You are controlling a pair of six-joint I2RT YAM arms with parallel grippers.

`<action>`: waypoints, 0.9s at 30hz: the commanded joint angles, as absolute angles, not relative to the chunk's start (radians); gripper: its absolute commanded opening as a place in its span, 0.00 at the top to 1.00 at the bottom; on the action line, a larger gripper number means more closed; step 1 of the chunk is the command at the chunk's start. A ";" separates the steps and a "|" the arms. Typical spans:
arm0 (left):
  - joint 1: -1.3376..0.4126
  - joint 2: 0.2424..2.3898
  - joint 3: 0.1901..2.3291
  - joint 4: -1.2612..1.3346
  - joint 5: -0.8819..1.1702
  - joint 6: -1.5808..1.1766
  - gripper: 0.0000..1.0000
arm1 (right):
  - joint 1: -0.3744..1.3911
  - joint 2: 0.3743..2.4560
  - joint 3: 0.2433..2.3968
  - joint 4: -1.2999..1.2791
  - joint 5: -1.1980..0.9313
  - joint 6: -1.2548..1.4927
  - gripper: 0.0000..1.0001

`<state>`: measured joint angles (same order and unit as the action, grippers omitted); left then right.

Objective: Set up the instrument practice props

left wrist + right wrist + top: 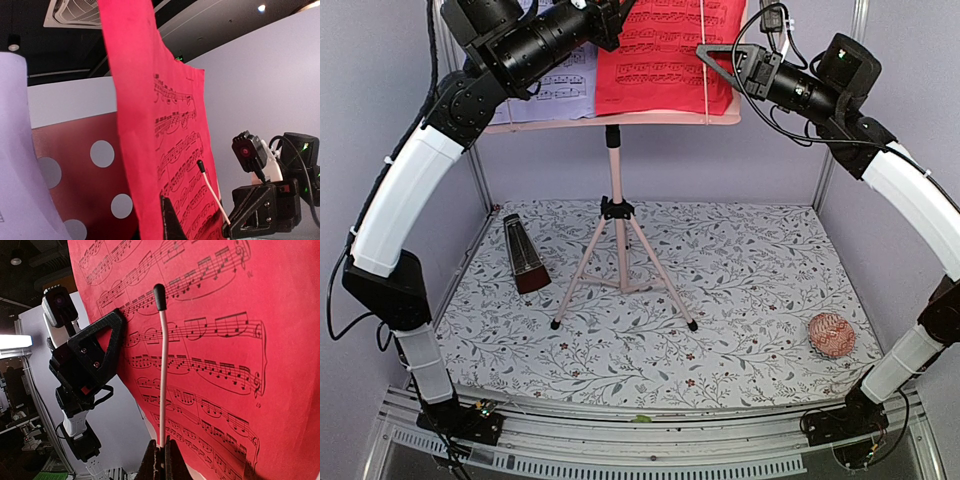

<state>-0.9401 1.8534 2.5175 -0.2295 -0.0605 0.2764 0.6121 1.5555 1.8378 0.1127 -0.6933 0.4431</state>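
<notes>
Right gripper (160, 462) fingers are pinched on the pink page-holder wire (162, 370) over the red sheet (225, 300) on the music stand's desk (620, 118); left gripper (116, 322) touches its edge, grip unclear.

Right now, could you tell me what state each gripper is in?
Left gripper: closed on the red sheet.
Right gripper: closed on the pink page-holder wire.

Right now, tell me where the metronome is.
In the top view, the metronome sits on the left side of the floral mat, just left of the pink music stand's tripod legs.
</notes>
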 commanded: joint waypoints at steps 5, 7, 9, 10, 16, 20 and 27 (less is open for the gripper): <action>-0.933 1.878 2.508 -0.198 -0.055 0.264 1.00 | 0.634 1.574 1.833 0.027 -0.685 0.417 1.00; -0.932 1.879 2.508 -0.197 -0.054 0.265 1.00 | 0.636 1.566 1.827 0.022 -0.676 0.412 0.97; -0.932 1.880 2.509 -0.196 -0.056 0.264 0.99 | 0.637 1.556 1.817 0.021 -0.665 0.407 0.90; -0.931 1.881 2.508 -0.195 -0.056 0.264 0.99 | 0.637 1.551 1.814 0.018 -0.661 0.406 0.88; -0.931 1.879 2.509 -0.192 -0.058 0.264 0.99 | 0.637 1.528 1.790 0.010 -0.639 0.395 0.82; -0.931 1.871 2.507 -0.191 -0.058 0.258 0.93 | 0.637 1.508 1.769 0.018 -0.631 0.397 0.78; -0.933 1.802 2.448 -0.159 -0.057 0.242 0.73 | 0.637 1.475 1.727 0.033 -0.628 0.396 0.75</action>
